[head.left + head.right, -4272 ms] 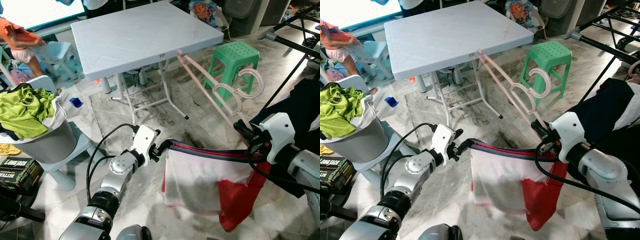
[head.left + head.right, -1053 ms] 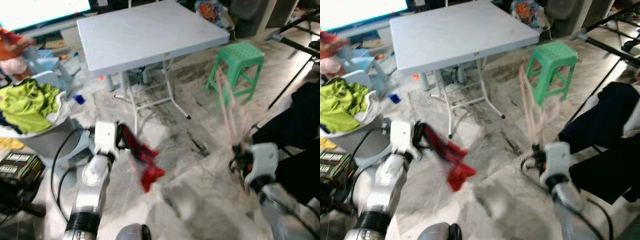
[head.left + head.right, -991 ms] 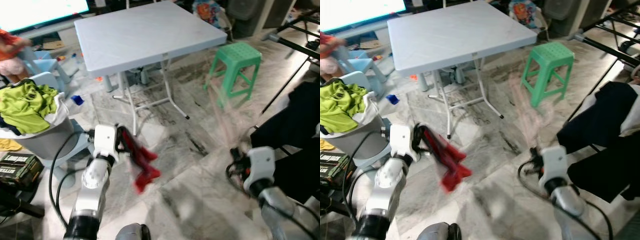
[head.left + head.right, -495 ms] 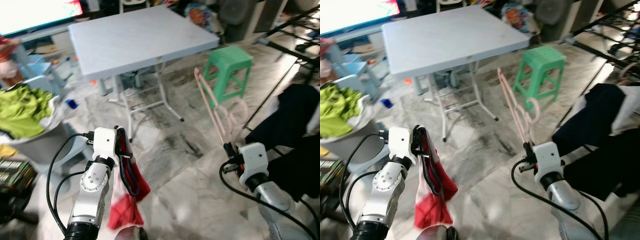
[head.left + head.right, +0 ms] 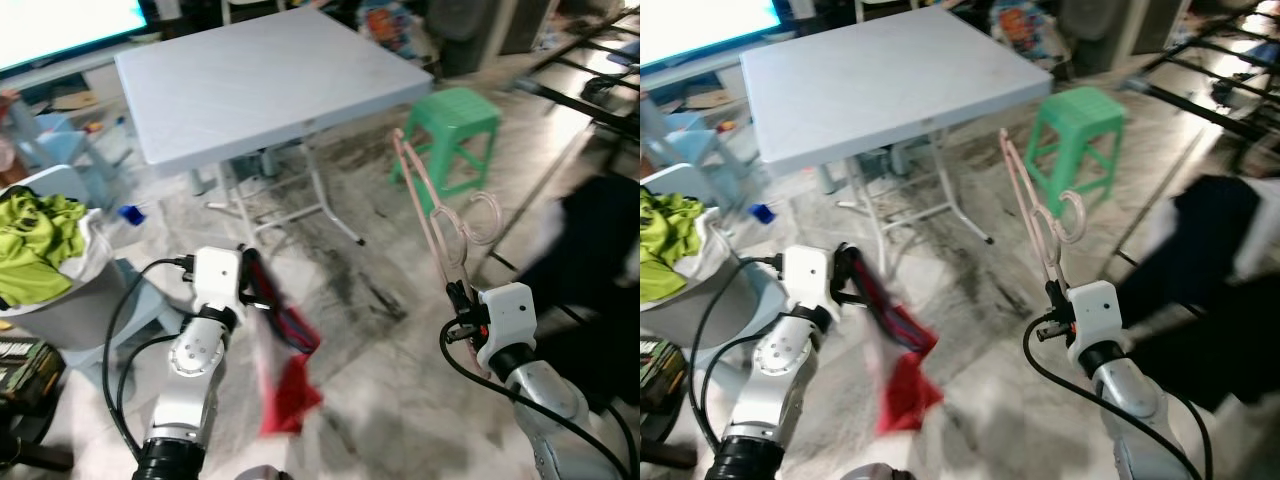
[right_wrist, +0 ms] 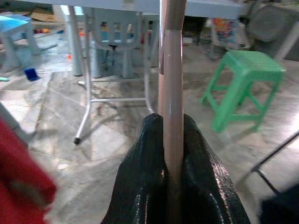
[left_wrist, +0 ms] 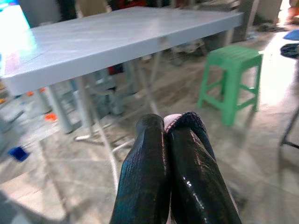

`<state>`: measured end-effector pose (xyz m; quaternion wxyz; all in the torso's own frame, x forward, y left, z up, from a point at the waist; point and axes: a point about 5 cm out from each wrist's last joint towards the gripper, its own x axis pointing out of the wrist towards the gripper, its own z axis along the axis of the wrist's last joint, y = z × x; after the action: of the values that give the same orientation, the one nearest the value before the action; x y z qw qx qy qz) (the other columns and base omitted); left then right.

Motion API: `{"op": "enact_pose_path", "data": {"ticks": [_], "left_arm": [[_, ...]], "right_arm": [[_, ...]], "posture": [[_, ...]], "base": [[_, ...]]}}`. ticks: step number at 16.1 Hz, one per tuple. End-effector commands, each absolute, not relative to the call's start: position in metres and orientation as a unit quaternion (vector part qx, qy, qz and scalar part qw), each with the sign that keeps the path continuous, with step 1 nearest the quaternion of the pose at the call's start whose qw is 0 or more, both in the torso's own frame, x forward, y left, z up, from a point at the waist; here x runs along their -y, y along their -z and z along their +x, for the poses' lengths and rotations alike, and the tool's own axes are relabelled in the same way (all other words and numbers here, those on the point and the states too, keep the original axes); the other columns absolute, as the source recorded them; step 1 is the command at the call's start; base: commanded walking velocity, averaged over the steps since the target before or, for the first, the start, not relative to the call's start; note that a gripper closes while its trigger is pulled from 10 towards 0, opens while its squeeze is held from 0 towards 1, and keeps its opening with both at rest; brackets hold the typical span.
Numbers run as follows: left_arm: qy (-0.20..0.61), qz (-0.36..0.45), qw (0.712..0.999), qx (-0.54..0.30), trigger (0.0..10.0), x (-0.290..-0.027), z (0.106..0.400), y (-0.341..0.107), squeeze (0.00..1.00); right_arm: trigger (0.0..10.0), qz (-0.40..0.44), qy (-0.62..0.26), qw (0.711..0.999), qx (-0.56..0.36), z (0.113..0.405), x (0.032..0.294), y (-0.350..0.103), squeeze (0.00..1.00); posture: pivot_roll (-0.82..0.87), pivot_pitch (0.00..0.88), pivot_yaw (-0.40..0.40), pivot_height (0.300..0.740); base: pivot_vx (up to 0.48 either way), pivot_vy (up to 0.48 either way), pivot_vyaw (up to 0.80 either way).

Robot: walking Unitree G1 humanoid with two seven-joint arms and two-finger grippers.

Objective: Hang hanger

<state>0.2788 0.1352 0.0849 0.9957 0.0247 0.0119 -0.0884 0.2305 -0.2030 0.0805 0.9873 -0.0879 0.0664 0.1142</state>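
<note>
A pink plastic hanger (image 5: pixel 420 195) stands nearly upright, hook to the right, with my right gripper (image 5: pixel 458 298) shut on its lower end. In the right wrist view the pink bar (image 6: pixel 171 70) runs between the closed black fingers (image 6: pixel 140 177). My left gripper (image 5: pixel 252 288) is shut on the hem of a red and white garment (image 5: pixel 290 385), which hangs blurred below it, apart from the hanger. In the left wrist view the dark hem (image 7: pixel 184 119) is pinched at the fingertips (image 7: pixel 145 140).
A grey folding table (image 5: pixel 270 80) stands ahead, with a green stool (image 5: pixel 450 125) to its right. Dark clothes (image 5: pixel 600 260) hang on a black drying rack (image 5: pixel 560 95) at the right. A basket with green clothes (image 5: pixel 40 250) sits at the left. Marble floor lies between.
The garment, earlier stretched between both grippers, is now held by the left one alone and has swung out to the right. The right gripper keeps the hanger upright. The camera has shifted.
</note>
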Motion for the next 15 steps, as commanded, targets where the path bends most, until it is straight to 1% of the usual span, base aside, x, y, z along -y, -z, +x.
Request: {"op": "enact_pose_path", "data": {"ticks": [1, 3, 11, 15], "left_arm": [[0.073, 0.030, 0.997, 0.006, 10.0, -0.142, 0.281, -0.094, 0.00], [0.071, 0.027, 0.997, 0.016, 10.0, -0.140, 0.284, -0.100, 0.00], [0.062, 0.021, 0.998, 0.019, 10.0, -0.141, 0.288, -0.103, 0.00], [0.064, 0.021, 0.998, 0.021, 10.0, -0.139, 0.289, -0.104, 0.00]], "right_arm": [[10.0, -0.081, -0.124, 0.988, -0.045, 0.233, 0.199, -0.087, 0.00], [10.0, -0.092, -0.137, 0.986, -0.036, 0.234, 0.197, -0.089, 0.00], [10.0, -0.089, -0.154, 0.983, -0.035, 0.239, 0.187, -0.087, 0.00], [10.0, -0.094, -0.149, 0.984, -0.032, 0.242, 0.187, -0.087, 0.00]], "posture": [[-0.07, 0.000, 0.080, 0.740], [-0.06, 0.000, 0.076, 0.740], [-0.06, 0.000, 0.063, 0.740], [-0.05, 0.000, 0.055, 0.740]], "base": [[0.469, 0.000, 0.00], [0.465, 0.000, 0.00], [0.460, 0.000, 0.50], [0.450, 0.000, 0.00]]}}
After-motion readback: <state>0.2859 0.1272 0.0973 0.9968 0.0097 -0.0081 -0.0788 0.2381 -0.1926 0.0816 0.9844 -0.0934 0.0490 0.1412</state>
